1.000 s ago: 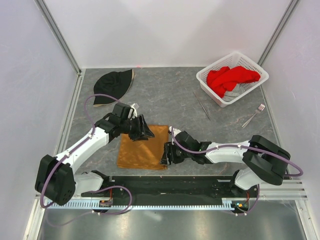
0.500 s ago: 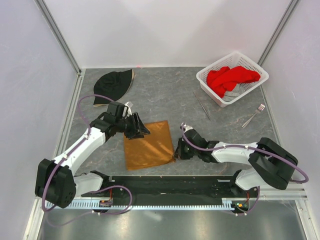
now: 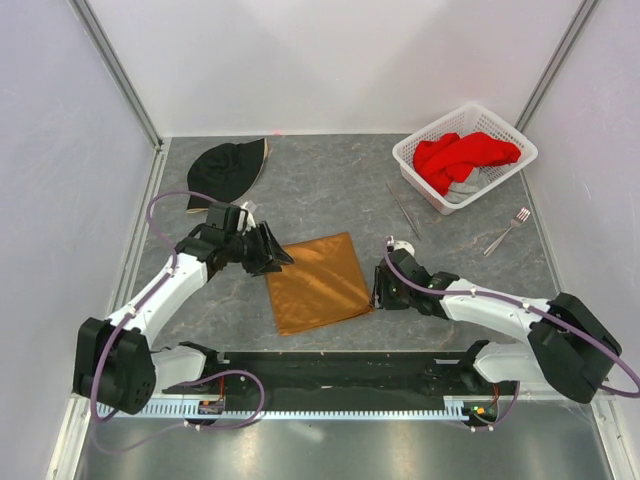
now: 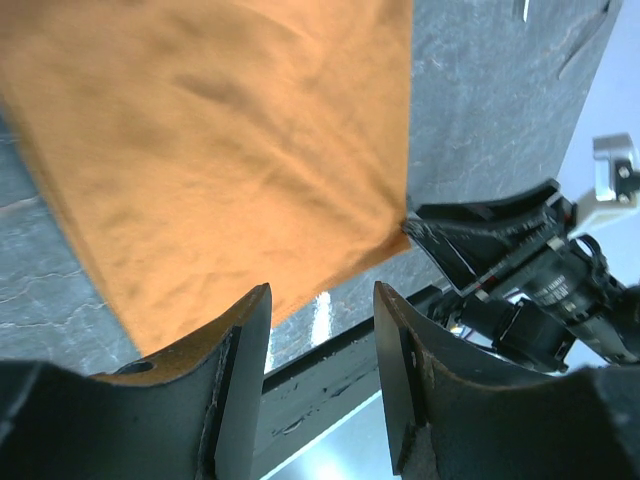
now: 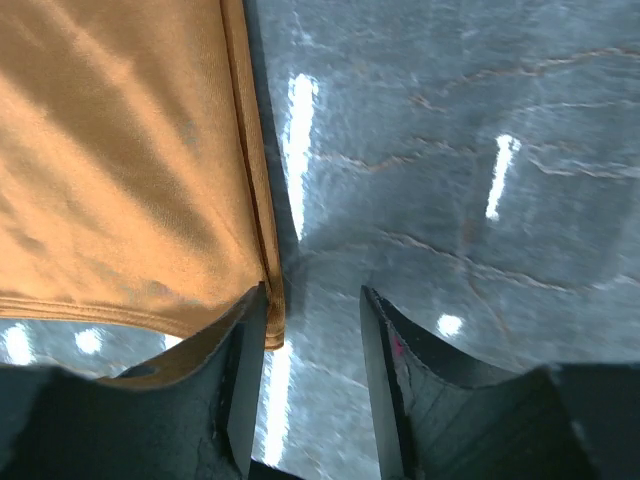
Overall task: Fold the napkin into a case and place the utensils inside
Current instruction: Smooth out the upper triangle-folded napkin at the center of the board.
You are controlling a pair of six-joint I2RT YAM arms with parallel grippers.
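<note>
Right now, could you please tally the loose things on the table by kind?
Orange-brown napkin: 1
Black hat: 1
White basket: 1
Red cloth: 1
Grey fabric beside it: 1
Fork: 1
Knife-like piece: 1
Total: 7

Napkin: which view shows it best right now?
Top external. The whole napkin is in frame there, spread flat, so its shape and angle read clearly. Left wrist shows a large part of it, cropped at the picture's edges. Right wrist shows only one hemmed corner, close up.
</note>
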